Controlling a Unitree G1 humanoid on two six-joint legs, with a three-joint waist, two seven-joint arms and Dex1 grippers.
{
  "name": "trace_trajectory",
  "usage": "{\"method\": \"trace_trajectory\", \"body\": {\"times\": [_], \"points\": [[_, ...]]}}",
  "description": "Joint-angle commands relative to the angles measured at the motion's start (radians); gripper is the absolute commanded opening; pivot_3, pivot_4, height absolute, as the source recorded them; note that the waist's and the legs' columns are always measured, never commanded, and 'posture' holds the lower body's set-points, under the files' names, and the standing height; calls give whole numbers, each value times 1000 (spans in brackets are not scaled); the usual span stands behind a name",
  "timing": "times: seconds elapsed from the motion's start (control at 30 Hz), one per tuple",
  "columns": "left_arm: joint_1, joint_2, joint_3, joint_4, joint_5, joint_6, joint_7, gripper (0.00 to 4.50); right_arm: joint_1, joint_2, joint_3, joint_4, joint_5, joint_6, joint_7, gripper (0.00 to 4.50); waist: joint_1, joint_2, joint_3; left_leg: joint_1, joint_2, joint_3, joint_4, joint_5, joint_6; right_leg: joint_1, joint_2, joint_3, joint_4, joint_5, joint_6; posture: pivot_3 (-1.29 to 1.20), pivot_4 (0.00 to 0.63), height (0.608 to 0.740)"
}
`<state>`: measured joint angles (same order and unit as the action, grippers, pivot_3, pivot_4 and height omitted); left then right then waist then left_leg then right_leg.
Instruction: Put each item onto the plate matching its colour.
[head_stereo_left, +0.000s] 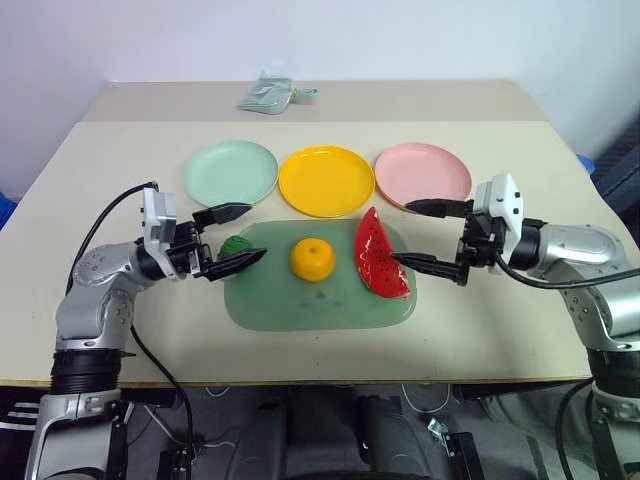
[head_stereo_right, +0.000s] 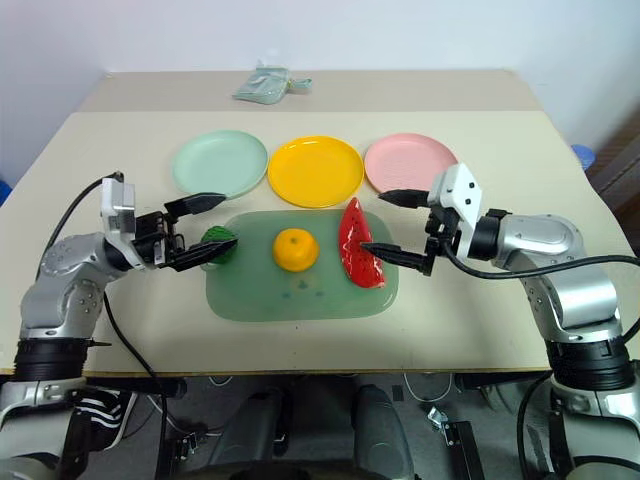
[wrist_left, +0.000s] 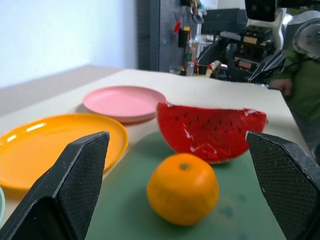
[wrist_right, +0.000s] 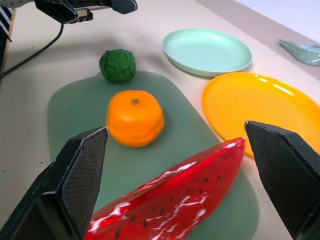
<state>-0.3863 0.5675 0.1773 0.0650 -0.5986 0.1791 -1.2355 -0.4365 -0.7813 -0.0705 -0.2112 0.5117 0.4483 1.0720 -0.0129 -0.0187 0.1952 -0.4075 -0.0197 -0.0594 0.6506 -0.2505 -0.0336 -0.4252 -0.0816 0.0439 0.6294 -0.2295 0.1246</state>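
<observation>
Three plates sit in a row across the far half of the table (head_stereo_left: 90, 330) — mint plate (head_stereo_left: 231, 172) on the left, yellow plate (head_stereo_left: 326, 180) in the middle, pink plate (head_stereo_left: 422, 175) on the right, all bare. Just in front of them lies the pale green mat (head_stereo_left: 300, 300), and all three toys are on it. The green ball (head_stereo_left: 234, 245) sits at the mat's left edge, the orange (head_stereo_left: 312, 259) in the centre, the watermelon wedge (head_stereo_left: 381, 254) at the right end, its tip pointing at the gap between the yellow and pink plates.

The left gripper (head_stereo_left: 232, 238) hovers at the mat's left edge, fingers spread wide with nothing between them; one finger crosses in front of the ball, so only part of it shows from the head. The right gripper (head_stereo_left: 420, 233) faces it from the other side — jaws just as wide, empty, the lower fingertip right at the wedge's rim, though whether it touches is unclear.

Beyond the plates, on the raised back strip of table, lies a crumpled pale bag (head_stereo_left: 268, 94). A black cable (head_stereo_left: 110, 215) loops off the left wrist.
</observation>
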Motion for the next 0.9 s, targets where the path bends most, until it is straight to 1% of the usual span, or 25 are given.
{"method": "trace_trajectory", "body": {"times": [0.03, 0.2, 0.43, 0.53, 0.63, 0.7, 0.77, 0.83, 0.9], "points": [[-2, 4, 15, -41, -8, -11, 16, 4500, -20, -9, -1, -3, -9, -21, 12, 4477, 0, 0, 0, 0, 0, 0, 0, 0, 0, 0, 0, 0, 0, 0, 0, 0, 150, 740], [7, 20, 42, -78, -47, 32, 40, 4500, -20, 2, 4, -3, -3, -20, 15, 4477, 0, 0, 0, 0, 0, 0, 0, 0, 0, 0, 0, 0, 0, 0, 0, 0, 150, 740], [4, 79, 83, -26, -53, 23, -4, 4500, -51, 29, 18, 33, -15, -39, 21, 4477, -1, 0, 0, 0, 0, 0, 0, 0, 0, 0, 0, 0, 0, 0, 0, 0, 150, 740], [23, 134, 136, -11, -66, 29, -27, 4500, -83, 46, 24, 57, -11, -43, 23, 4477, -3, 0, 0, 0, 0, 0, 0, 0, 0, 0, 0, 0, 0, 0, 0, 0, 150, 740], [29, 203, 181, 66, -63, 24, -66, 4500, -121, 79, 25, 60, 14, -21, 14, 4477, -5, 0, 0, 0, 0, 0, -1, 0, 0, -1, 0, 0, 0, 0, 0, 0, 150, 740], [26, 237, 191, 77, -91, 113, -46, 4500, -158, 107, 22, 65, 36, 1, -1, 4477, -7, 0, 0, 0, 0, 0, -1, 0, 0, -1, 0, 0, 0, 0, 0, 0, 150, 740], [29, 243, 176, 49, -96, 180, -6, 4500, -183, 111, 33, 48, 40, 21, 1, 4477, -4, 0, 0, 0, 0, 0, -1, 0, 0, -1, 0, 0, 0, 0, 0, 0, 150, 740], [39, 234, 158, 13, -87, 209, 24, 4500, -208, 113, 56, 25, 30, 47, -14, 4477, 2, 0, 0, 0, 0, 0, -1, 0, 0, -1, 0, 0, 0, 0, 0, 0, 150, 740], [36, 230, 142, 22, -37, 180, 49, 4500, -244, 116, 104, -6, 15, 100, -36, 4477, 1, 0, 0, 0, 0, 0, -1, 0, 0, -1, 0, 0, 0, 0, 0, 0, 150, 740]]}}
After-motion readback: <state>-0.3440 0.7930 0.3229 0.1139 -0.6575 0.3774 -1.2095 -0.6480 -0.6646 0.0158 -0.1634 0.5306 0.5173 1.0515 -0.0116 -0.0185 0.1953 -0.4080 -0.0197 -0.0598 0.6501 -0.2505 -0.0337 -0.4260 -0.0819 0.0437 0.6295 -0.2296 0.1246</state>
